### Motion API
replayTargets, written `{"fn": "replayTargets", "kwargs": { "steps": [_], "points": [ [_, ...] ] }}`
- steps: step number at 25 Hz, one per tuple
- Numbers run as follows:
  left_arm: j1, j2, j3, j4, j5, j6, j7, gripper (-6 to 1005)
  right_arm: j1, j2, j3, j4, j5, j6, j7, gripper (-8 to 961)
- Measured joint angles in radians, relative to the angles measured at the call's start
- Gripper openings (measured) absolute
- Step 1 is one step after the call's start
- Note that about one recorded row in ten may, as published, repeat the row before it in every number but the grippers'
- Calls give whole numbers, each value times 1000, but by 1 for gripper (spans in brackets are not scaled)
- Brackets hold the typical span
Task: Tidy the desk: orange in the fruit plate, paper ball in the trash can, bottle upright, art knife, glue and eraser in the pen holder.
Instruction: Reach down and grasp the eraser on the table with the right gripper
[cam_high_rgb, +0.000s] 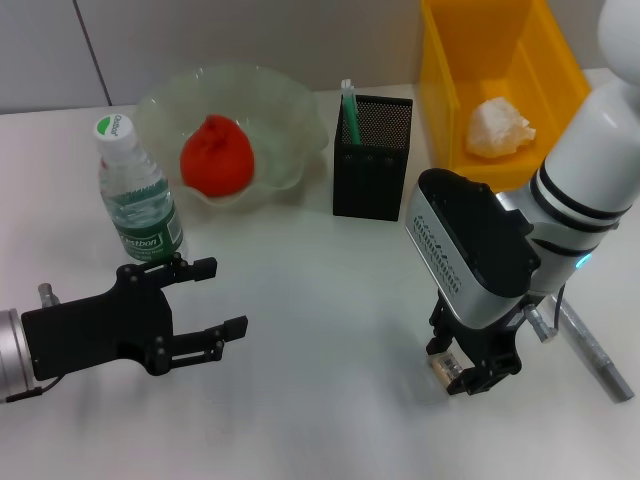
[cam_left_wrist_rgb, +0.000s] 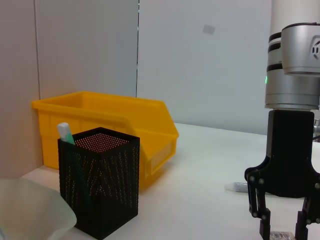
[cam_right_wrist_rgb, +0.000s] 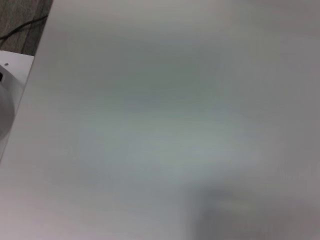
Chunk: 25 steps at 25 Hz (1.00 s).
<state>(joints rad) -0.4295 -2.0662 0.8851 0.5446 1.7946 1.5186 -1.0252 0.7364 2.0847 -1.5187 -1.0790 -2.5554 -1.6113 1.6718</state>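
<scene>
The orange (cam_high_rgb: 215, 155) lies in the fruit plate (cam_high_rgb: 290, 105). The bottle (cam_high_rgb: 137, 190) stands upright at the left. The paper ball (cam_high_rgb: 498, 128) lies in the trash can (cam_high_rgb: 545, 60). The pen holder (cam_high_rgb: 372, 160) holds a green-tipped stick (cam_high_rgb: 349, 105). My right gripper (cam_high_rgb: 462, 375) points down at the table with its fingers open on either side of the eraser (cam_high_rgb: 440, 364). The left wrist view shows that gripper (cam_left_wrist_rgb: 281, 227) and the eraser (cam_left_wrist_rgb: 281, 235) on the table. The silver art knife (cam_high_rgb: 595, 350) lies to its right. My left gripper (cam_high_rgb: 200, 305) is open and empty.
The left wrist view shows the pen holder (cam_left_wrist_rgb: 100, 187), the trash can (cam_left_wrist_rgb: 110, 120) behind it, the plate's rim (cam_left_wrist_rgb: 35, 210) and the knife's tip (cam_left_wrist_rgb: 235, 187). The right wrist view shows mostly blurred white tabletop.
</scene>
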Motion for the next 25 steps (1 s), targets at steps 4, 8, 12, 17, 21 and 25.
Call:
{"fn": "replayTargets", "kwargs": {
  "steps": [4,8,12,17,21,25],
  "points": [
    [0,0,0,4,-1,1,-1,802,0,0,0,3,-1,1,0,503],
    [1,0,0,10,-2,3,-3,802,0,0,0,4,-1,2,1,461],
    [1,0,0,10,-3,3,-3,802,0,0,-8,9,-3,2,2,459],
    [1,0,0,11,-3,6,-4,802,0,0,-16,12,-3,4,3,457],
    [2,-1,0,11,-5,6,-4,802,0,0,-17,12,-3,4,3,454],
    [3,-2,0,11,-13,8,-4,802,0,0,-23,12,-3,4,6,452]
  ]
}}
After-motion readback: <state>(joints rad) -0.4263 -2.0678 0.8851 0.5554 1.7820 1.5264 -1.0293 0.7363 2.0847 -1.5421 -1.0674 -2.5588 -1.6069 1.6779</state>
